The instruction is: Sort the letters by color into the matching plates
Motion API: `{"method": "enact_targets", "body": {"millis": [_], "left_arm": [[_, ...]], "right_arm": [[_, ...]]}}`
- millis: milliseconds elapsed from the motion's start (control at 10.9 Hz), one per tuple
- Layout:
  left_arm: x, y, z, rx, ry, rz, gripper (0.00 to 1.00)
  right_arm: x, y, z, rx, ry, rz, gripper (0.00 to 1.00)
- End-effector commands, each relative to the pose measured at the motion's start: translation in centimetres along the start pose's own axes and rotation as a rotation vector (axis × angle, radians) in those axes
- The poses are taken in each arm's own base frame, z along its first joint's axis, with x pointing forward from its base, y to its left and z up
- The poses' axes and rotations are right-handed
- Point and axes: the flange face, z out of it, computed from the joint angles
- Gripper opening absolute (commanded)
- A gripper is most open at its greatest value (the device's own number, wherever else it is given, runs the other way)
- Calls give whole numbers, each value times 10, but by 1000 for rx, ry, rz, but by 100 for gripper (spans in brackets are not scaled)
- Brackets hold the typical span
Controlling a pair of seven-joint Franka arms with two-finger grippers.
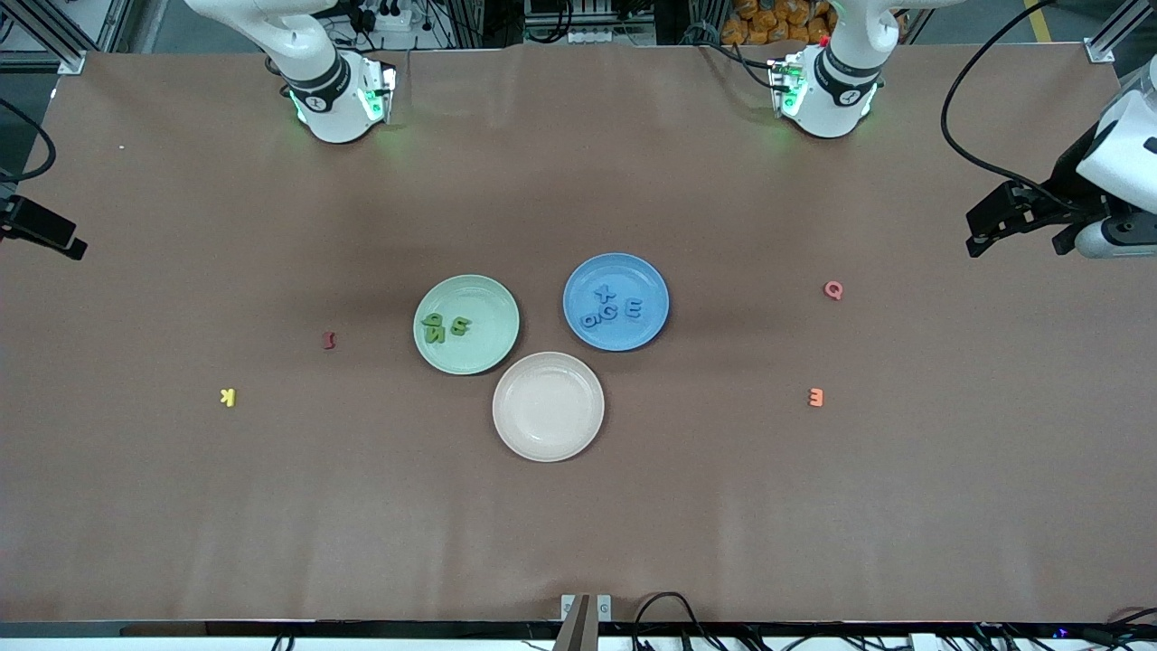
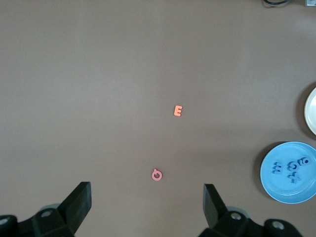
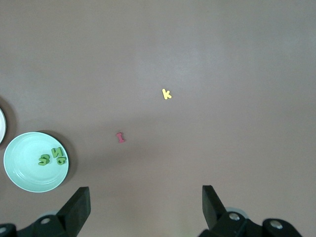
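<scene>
Green letters point(image 1: 446, 327) lie in the mint green plate point(image 1: 488, 351), blue letters point(image 1: 611, 307) in the blue plate point(image 1: 587, 276), mid-surface. Sorting appears complete. Right tool point(image 3: 145, 210) and left tool point(image 2: 147, 207), both released and empty, wait above the surface's ends. Advise leaving yellow K point(image 1: 228, 396) and pink Q point(image 1: 832, 289) untouched.

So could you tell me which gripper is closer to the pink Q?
The left. The left gripper hangs open above the table at the left arm's end, with the pink Q just ahead of its fingers. The right gripper is open above the right arm's end, near the dark red letter.
</scene>
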Motion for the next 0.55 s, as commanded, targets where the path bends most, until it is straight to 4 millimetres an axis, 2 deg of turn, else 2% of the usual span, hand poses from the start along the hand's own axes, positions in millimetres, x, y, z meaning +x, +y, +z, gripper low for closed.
{"method": "enact_targets", "body": {"millis": [0, 460], "left_arm": [[1, 0, -4, -21, 6, 14, 100], [1, 0, -4, -22, 8, 14, 100]], "right_arm": [[-3, -1, -3, 7, 23, 1, 100], [-3, -5, -4, 9, 32, -8, 100]]}}
